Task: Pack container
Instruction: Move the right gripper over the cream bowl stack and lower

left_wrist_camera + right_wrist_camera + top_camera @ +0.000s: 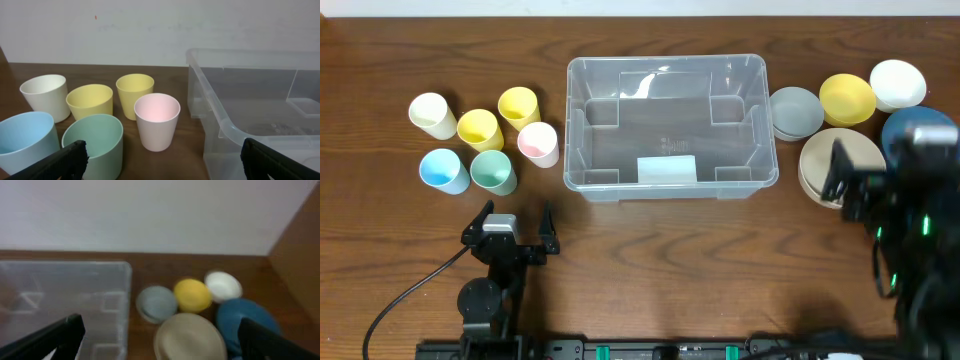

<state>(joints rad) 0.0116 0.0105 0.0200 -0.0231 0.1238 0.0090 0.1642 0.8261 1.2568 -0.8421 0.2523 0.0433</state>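
Dark wooden surface (650, 260) runs back to a pale wall (150, 25). At its middle stands the container (665, 130), a clear plastic bin with rounded corners and moulded inner ridges, upright and with nothing in it. A pale label (666, 169) sits against its near wall.

Left of the container six cups stand close together, mouths up. The pink cup (538, 143) is nearest the container, with a yellow cup (518, 106) behind it. Further from the container are another yellow cup (480, 128), a green cup (493, 171), a white cup (432, 115) and a blue cup (444, 170).

Right of the container lie five bowls. A grey bowl (795, 112) is just beside its wall, followed by a yellow bowl (846, 98) and a white bowl (897, 84). A beige bowl (825, 165) and a blue bowl (245, 320) are partly under the right arm.

The left end effector (513, 218) hovers in front of the container's left corner, fingers spread wide, holding nothing. The right end effector (160, 337) hangs above the beige bowl, fingers likewise wide apart and bare.
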